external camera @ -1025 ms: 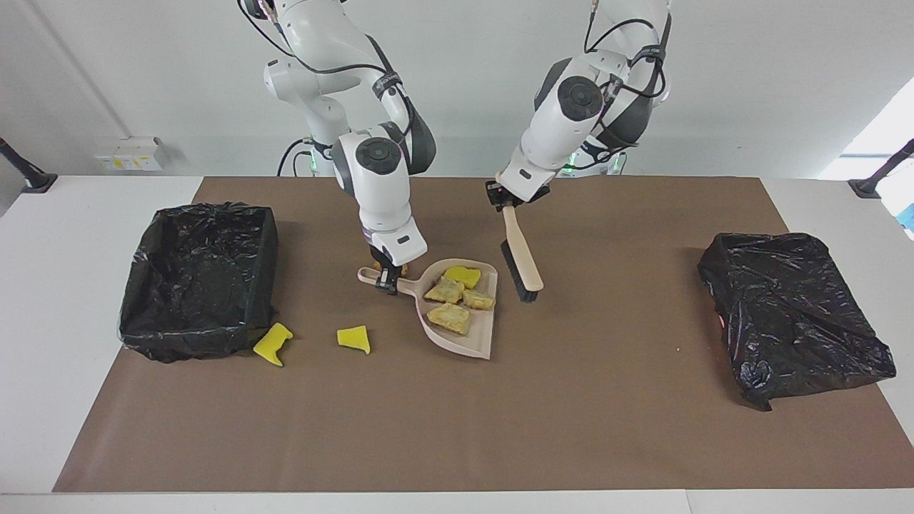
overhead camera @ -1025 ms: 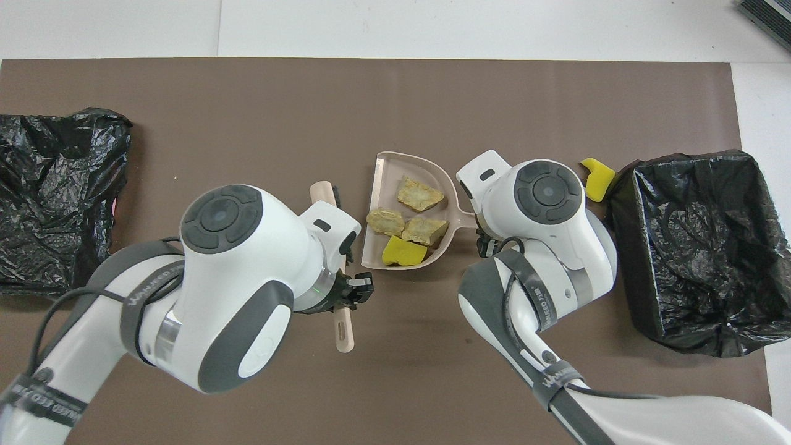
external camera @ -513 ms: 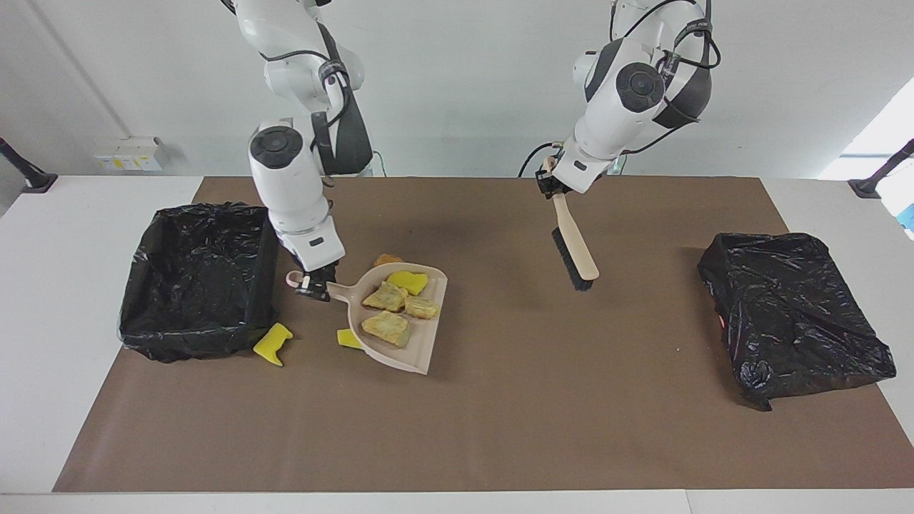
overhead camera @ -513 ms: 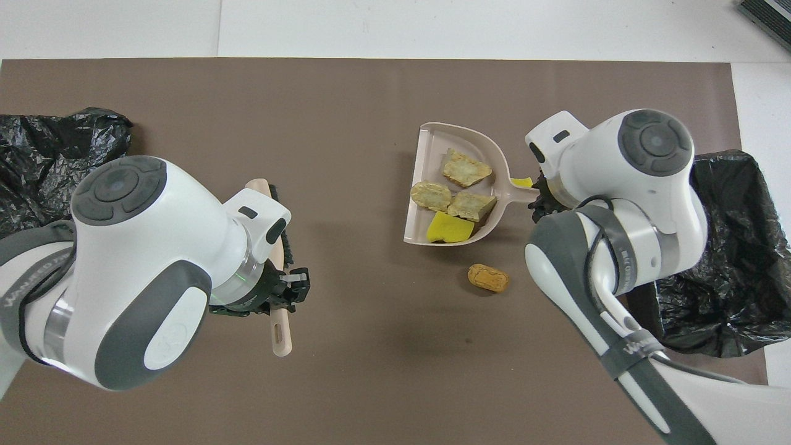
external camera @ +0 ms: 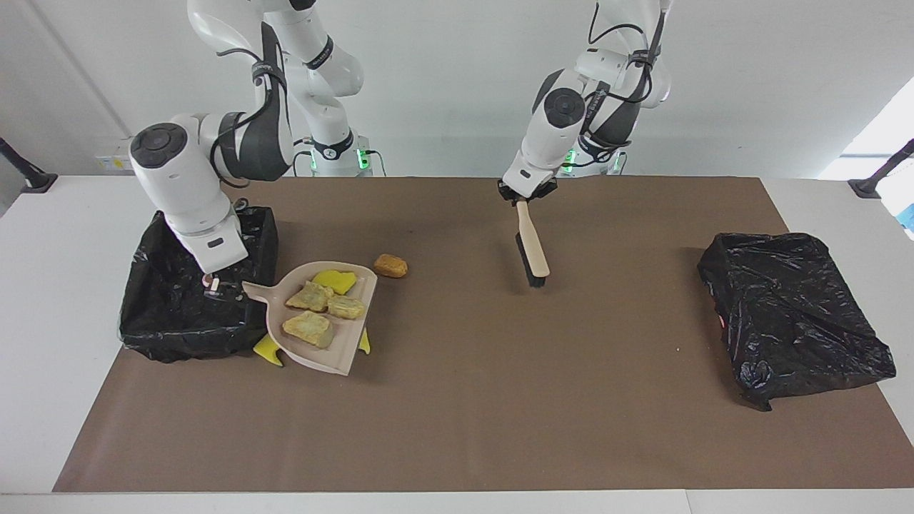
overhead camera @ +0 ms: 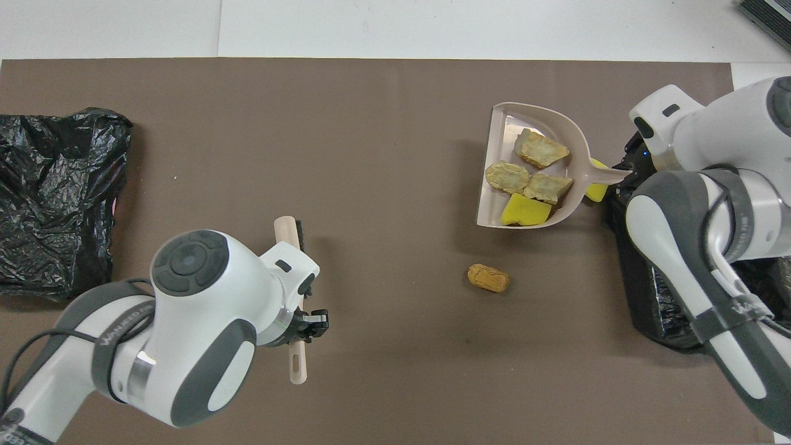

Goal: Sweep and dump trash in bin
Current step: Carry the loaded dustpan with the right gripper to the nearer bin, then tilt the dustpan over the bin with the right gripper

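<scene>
My right gripper (external camera: 213, 284) (overhead camera: 627, 173) is shut on the handle of the beige dustpan (external camera: 338, 360) (overhead camera: 505, 123). It holds the pan raised beside the black-lined bin (external camera: 184, 341) (overhead camera: 650, 292), with the gripper over the bin's edge. In the pan lie three tan foam chunks (external camera: 308, 325) (overhead camera: 541, 149) and a yellow sponge piece (external camera: 335, 280) (overhead camera: 525, 211). A brown lump (external camera: 390, 265) (overhead camera: 488, 277) rests on the mat. Two yellow scraps (external camera: 267, 350) (overhead camera: 596, 190) peek out from under the pan. My left gripper (external camera: 523, 194) (overhead camera: 306, 324) is shut on a brush (external camera: 533, 250) (overhead camera: 287, 227), which hangs over the mat.
A crumpled black bag (external camera: 792, 314) (overhead camera: 55, 198) lies at the left arm's end of the table. A brown mat (external camera: 500, 400) covers the table between bag and bin.
The right arm has carried the loaded dustpan toward the bin, uncovering the brown lump and passing over the yellow scraps. The left arm swung the brush outward, then back toward the middle.
</scene>
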Robot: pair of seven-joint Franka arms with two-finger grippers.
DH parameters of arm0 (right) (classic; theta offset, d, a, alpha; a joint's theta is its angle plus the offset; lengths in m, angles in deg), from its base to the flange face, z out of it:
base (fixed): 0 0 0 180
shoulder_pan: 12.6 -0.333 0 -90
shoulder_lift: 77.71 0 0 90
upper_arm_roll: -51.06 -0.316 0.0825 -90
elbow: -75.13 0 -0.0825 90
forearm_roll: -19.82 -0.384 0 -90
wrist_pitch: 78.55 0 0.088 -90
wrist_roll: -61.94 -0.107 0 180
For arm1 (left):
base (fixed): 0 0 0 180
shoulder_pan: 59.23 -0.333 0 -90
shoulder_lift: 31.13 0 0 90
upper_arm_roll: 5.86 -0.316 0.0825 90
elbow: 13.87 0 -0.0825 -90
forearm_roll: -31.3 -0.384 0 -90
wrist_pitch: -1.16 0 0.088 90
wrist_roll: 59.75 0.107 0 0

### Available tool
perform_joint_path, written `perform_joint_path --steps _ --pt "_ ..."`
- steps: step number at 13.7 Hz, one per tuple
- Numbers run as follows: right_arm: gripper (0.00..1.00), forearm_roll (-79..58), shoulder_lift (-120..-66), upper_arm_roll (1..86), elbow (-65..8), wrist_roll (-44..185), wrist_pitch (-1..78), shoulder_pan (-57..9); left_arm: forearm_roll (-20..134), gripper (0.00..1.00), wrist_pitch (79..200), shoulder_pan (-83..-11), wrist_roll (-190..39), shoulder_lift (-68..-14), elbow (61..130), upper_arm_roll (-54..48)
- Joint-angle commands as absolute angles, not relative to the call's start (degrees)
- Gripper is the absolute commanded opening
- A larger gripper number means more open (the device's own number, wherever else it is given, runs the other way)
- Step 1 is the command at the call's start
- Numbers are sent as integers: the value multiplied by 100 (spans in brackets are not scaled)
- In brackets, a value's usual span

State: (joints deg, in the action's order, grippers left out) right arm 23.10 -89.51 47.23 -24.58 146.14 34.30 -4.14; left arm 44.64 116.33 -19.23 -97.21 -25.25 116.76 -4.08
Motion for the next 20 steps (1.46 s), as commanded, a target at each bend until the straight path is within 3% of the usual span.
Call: perform_joint_path --steps 1,3,7,10,13,17,20 --pt "0 2184 -8844 4693 -2173 15507 2913 117 4395 0 11945 -1442 -10279 -2497 11771 -489" --pt "0 2193 -8721 4693 -2182 16184 2754 557 4395 0 12261 -1204 -10580 -2760 11771 -489" --pt "0 2421 -8483 4737 -2261 17441 2630 1409 4395 0 12280 -1045 -10730 -2753 11771 -489" --pt "0 3157 -8360 4737 -2278 17682 2647 1701 4395 0 12254 -940 -10704 -2726 11840 -489" --pt "0 4447 -8246 4711 -2470 17490 3041 1440 4395 0 12263 -904 -10660 -2717 11920 -489" --pt "0 5811 -7589 4676 -3707 16330 3963 1254 4395 0 12272 -904 -10624 -2691 11990 -489" --pt "0 5937 -7428 4685 -3940 15977 4063 1175 4395 0 12272 -913 -10624 -2691 11990 -489"
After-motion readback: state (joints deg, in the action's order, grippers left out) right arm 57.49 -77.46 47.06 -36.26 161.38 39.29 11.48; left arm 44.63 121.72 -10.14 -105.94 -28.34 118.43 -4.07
